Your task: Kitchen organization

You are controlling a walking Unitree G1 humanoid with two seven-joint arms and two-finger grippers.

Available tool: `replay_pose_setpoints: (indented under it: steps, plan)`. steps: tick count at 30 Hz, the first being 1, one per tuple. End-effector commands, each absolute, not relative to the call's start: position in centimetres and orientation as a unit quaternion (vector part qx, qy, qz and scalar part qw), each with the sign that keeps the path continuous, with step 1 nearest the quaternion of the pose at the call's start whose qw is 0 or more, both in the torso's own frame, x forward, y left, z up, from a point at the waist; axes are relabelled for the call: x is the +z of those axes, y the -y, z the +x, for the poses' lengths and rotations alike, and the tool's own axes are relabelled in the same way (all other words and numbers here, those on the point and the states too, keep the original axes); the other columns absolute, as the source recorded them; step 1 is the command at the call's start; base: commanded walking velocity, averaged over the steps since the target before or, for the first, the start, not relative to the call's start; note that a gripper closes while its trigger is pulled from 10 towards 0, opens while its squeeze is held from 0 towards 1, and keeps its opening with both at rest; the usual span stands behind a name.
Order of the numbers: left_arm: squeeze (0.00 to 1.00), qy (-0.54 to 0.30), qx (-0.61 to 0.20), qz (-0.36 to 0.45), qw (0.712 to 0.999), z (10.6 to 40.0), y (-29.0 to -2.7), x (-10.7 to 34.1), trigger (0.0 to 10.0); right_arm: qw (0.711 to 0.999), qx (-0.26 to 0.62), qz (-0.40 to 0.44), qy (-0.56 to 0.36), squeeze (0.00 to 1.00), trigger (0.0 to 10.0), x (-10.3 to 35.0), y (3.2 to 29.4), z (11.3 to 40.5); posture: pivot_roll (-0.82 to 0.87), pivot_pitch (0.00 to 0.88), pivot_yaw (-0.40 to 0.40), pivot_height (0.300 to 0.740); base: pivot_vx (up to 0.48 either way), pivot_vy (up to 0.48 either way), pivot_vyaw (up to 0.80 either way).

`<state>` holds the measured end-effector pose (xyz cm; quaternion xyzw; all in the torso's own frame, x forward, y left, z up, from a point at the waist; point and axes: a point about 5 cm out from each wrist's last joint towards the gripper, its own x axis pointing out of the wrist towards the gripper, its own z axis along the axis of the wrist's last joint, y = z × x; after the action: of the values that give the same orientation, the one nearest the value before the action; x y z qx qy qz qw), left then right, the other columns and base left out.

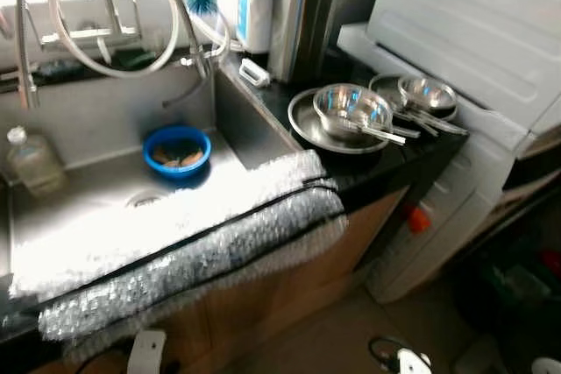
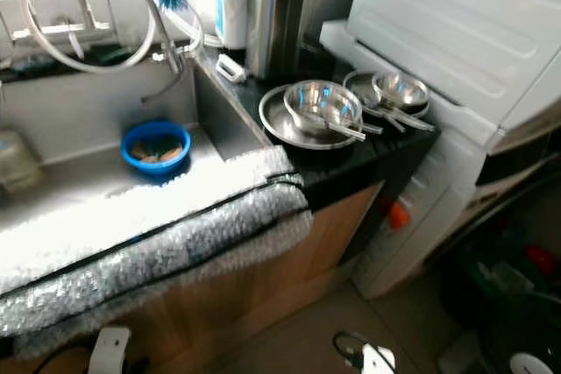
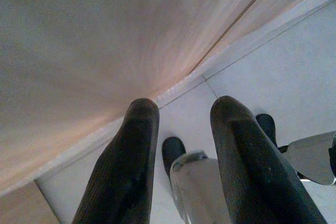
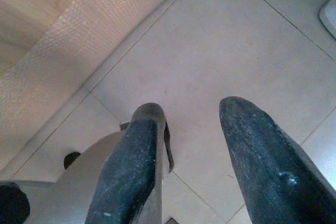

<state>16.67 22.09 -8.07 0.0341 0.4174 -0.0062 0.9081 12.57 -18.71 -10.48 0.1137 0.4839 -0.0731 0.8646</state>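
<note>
Blue bowl (image 1: pixel 177 150) sits in the sink (image 1: pixel 105 120), steel bowls (image 1: pixel 351 108) on the tabletop (image 1: pixel 386 155) right of it; left pincer (image 3: pixel 181 129) and right pincer (image 4: pixel 191 124) hang parted, empty, above the floor (image 4: pixel 220 40).

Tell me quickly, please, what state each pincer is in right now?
Left pincer: open, holding nothing, hanging over the floor tiles.
Right pincer: open, holding nothing, hanging over the floor tiles.
</note>
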Motion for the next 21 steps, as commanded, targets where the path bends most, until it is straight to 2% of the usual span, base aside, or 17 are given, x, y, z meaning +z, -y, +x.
replay_pose_setpoints:
  steps: [1,6,18,21]
  plan:
    - [0.00,-0.427,-0.017,0.042,0.903,16.30,-21.80,-8.32,10.0,0.866,-0.082,0.110,-0.481,0.00,10.0,-10.42,19.29,12.49,-0.04,0.000,-0.072,0.727,0.000,0.000,0.00]
    - [0.00,-0.431,-0.022,0.051,0.901,16.08,-21.65,-8.45,10.0,0.866,-0.083,0.111,-0.481,0.00,10.0,-10.43,19.33,12.43,-0.04,0.000,-0.072,0.727,0.000,-0.166,0.00]
    - [0.00,-0.436,-0.024,0.056,0.898,15.98,-21.50,-8.56,10.0,0.865,-0.080,0.106,-0.484,0.00,10.0,-10.46,19.48,12.28,-0.05,0.000,-0.070,0.727,0.000,-0.350,0.00]
    - [0.00,-0.437,-0.018,0.052,0.898,15.89,-21.56,-8.59,10.0,0.865,-0.080,0.104,-0.485,0.00,10.0,-10.47,19.55,12.22,-0.05,0.000,-0.070,0.727,0.000,0.000,0.00]
